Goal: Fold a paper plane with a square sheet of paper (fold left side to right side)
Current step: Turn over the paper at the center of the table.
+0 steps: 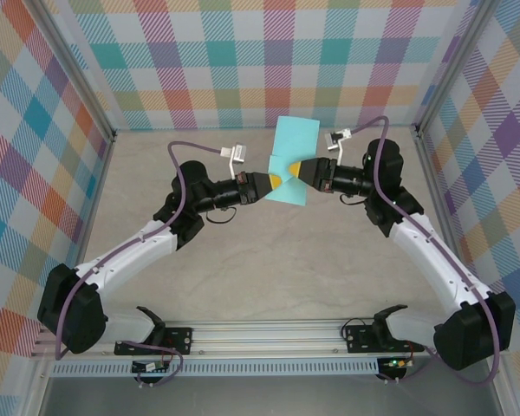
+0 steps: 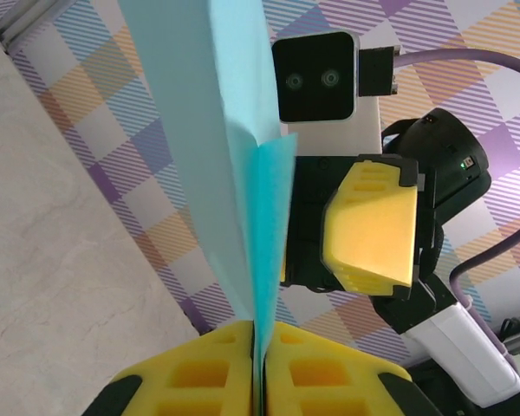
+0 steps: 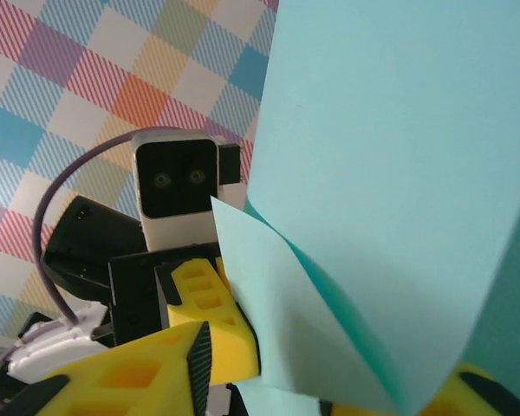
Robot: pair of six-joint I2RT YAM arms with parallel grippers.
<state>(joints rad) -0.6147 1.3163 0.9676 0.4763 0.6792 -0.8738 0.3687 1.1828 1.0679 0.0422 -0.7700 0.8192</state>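
The square sheet of paper (image 1: 293, 143), partly folded, is held in the air above the rear middle of the surface (image 1: 269, 260). Its lower part is pinched by the closed left claw (image 1: 278, 180). The fingers of the right claw (image 1: 296, 169) are seen parted, one on either side of the sheet, without clamping it.

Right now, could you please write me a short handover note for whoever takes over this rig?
Left gripper: shut on the square sheet of paper.
Right gripper: open, straddling the same sheet.
Sheet: held upright above the table, between the two arms, one part bent over into a loose flap.
Done: sheet picked up, fold begun.
Left: close the fold and crease it flat, then all further folds; no plane shape yet.
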